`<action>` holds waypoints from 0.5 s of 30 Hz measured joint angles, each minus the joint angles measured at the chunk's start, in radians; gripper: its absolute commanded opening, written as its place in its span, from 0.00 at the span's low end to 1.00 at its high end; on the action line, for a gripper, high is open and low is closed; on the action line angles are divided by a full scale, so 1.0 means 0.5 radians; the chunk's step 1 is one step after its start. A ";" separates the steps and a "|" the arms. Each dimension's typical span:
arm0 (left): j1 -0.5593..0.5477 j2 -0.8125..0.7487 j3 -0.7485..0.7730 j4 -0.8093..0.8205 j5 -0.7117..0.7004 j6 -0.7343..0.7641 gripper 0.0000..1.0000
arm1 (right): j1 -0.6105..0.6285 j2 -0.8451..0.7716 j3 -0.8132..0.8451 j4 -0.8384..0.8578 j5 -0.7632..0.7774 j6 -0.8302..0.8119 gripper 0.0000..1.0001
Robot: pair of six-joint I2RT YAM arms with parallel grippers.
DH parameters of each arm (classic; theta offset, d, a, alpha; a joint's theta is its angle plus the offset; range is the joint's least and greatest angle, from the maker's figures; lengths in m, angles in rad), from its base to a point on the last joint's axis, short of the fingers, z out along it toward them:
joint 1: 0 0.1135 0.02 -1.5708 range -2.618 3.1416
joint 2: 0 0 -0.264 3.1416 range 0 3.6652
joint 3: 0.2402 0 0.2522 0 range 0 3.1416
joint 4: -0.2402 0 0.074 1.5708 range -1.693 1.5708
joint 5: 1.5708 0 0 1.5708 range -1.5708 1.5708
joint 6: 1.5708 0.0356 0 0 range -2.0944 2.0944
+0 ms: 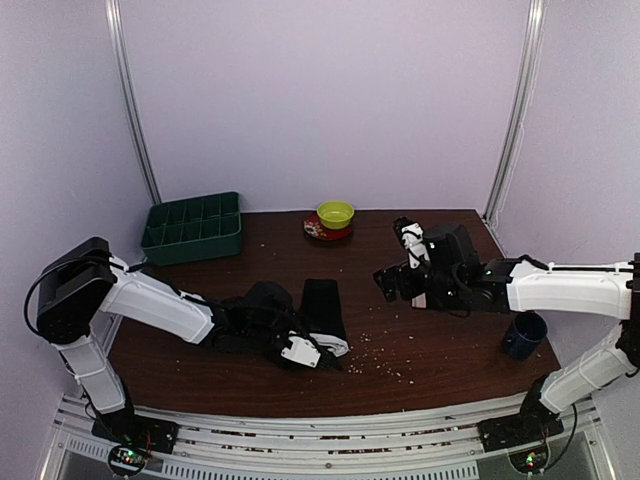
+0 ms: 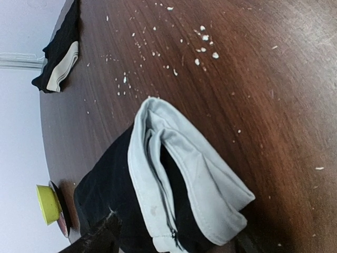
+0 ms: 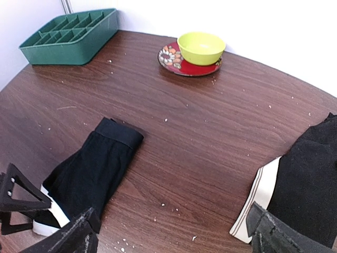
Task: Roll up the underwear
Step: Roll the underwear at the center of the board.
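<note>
Folded black underwear (image 1: 324,303) mid table (image 1: 450,350), white waistband (image 2: 184,174) between wide-spread fingers of left gripper (image 1: 303,351); light, limp, slack cloth, so thicker waistband looks best pinch point; second underwear (image 3: 308,182) just beside right gripper (image 3: 174,240), fully spread, empty

Folded underwear (image 3: 97,163): black, white band at one end. 2nd underwear (image 3: 308,179): black, white band w/ thin dark stripes. Table (image 3: 200,121): dark brown wood grain, white crumbs (image 2: 202,50). Tray (image 3: 68,37): dark green. Bowl (image 3: 201,47): yellow-green. Plate (image 3: 171,55): red, floral pattern in orange and white. Mug (image 1: 525,335): dark blue. Walls (image 1: 330,90): pale lilac.
</note>
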 measured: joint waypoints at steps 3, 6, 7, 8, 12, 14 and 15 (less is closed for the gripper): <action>-0.018 0.045 0.038 -0.006 -0.053 -0.032 0.60 | 0.000 -0.024 -0.006 0.029 0.000 0.007 1.00; -0.021 0.064 0.041 -0.001 -0.072 -0.061 0.51 | 0.000 -0.035 -0.015 0.042 0.000 0.008 1.00; -0.021 0.068 0.042 -0.006 -0.077 -0.073 0.46 | 0.000 -0.035 -0.016 0.042 0.000 0.009 1.00; -0.021 0.076 0.043 -0.008 -0.078 -0.083 0.42 | 0.000 -0.035 -0.018 0.042 0.000 0.009 1.00; -0.021 0.111 0.057 -0.015 -0.076 -0.128 0.20 | 0.000 -0.035 -0.021 0.043 0.000 0.008 1.00; -0.021 0.131 0.069 -0.036 -0.070 -0.137 0.14 | 0.000 -0.035 -0.025 0.049 -0.001 0.008 1.00; -0.021 0.135 0.075 -0.045 -0.069 -0.146 0.11 | 0.002 -0.035 -0.028 0.056 -0.002 0.005 1.00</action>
